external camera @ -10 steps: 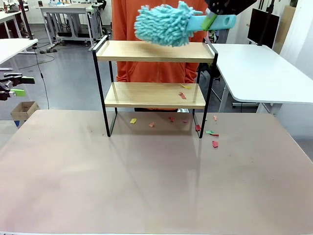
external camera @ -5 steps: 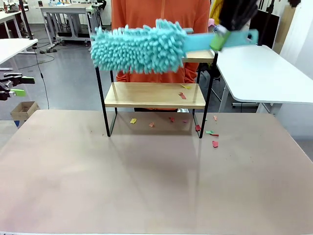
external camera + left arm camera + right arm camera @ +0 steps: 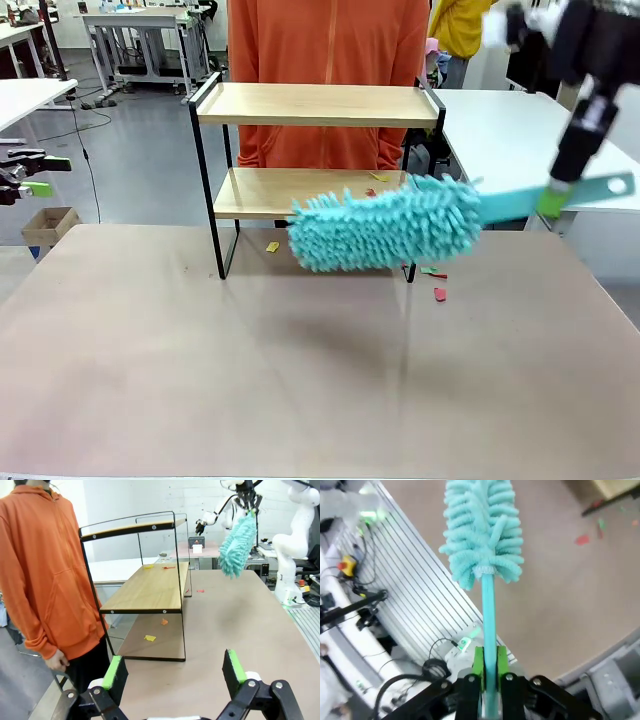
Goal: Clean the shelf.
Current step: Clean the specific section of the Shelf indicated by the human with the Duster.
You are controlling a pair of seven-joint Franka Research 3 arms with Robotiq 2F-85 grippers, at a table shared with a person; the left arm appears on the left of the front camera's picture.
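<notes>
The shelf (image 3: 310, 104) stands at the table's far side, two wooden boards in a black frame; the left wrist view has the shelf (image 3: 150, 585) from its end. A fluffy teal duster (image 3: 385, 226) hangs level in front of the lower board's right half, clear of the table. My right gripper (image 3: 549, 204) is shut on its teal handle; the right wrist view has that gripper (image 3: 489, 666) clamped on the stick below the duster head (image 3: 482, 535). My left gripper (image 3: 47, 175) waits open off the table's left edge, and the left gripper (image 3: 173, 670) holds nothing. Small paper scraps (image 3: 379, 178) lie on the lower board.
Coloured scraps (image 3: 439, 294) are scattered on the table (image 3: 300, 380) under and right of the shelf, one yellow piece (image 3: 272, 246) near its left leg. A person in an orange hoodie (image 3: 325, 40) stands just behind the shelf. A white table (image 3: 540, 150) sits at the right.
The duster swept left across the top board, then swung down and right to hang in front of the lower board. The right arm moved right and lower. The left gripper stayed put.
</notes>
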